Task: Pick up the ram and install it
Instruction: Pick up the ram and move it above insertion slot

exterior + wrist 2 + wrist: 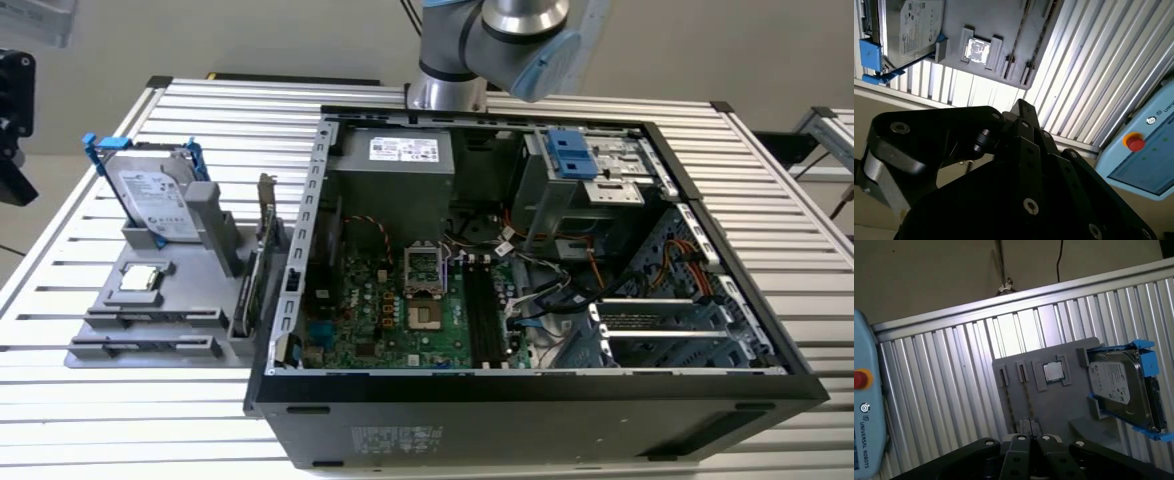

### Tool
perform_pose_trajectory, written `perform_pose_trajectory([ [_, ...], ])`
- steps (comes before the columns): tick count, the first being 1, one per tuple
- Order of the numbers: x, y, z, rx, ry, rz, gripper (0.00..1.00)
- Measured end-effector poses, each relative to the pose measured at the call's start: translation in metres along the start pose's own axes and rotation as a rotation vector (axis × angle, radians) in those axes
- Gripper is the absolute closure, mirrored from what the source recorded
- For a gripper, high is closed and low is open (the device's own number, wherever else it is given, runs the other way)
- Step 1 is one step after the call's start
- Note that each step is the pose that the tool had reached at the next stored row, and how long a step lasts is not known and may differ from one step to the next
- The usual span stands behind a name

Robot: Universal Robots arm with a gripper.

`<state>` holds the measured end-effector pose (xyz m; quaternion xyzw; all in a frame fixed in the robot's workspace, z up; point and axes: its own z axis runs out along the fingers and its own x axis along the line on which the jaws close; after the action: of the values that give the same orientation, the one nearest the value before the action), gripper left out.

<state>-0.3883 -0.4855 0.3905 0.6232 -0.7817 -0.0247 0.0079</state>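
Gripper [1031, 436] is closed with nothing in it, high above the grey parts holder [187, 295] on the slatted tabletop [80, 400]. Ram [244, 295] stands on edge in the two long parallel holder slots, on the other side of the chip from the hard drive. Hard drive [154, 200] stands upright in the same holder. Motherboard [387, 320] lies inside the case, apart from the ram.
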Motion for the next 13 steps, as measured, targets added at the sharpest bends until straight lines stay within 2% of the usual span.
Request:
perform_pose_trajectory([
  [13, 0.0, -0.0001, 0.0, -0.0024, 0.0064, -0.131, 1.0],
])
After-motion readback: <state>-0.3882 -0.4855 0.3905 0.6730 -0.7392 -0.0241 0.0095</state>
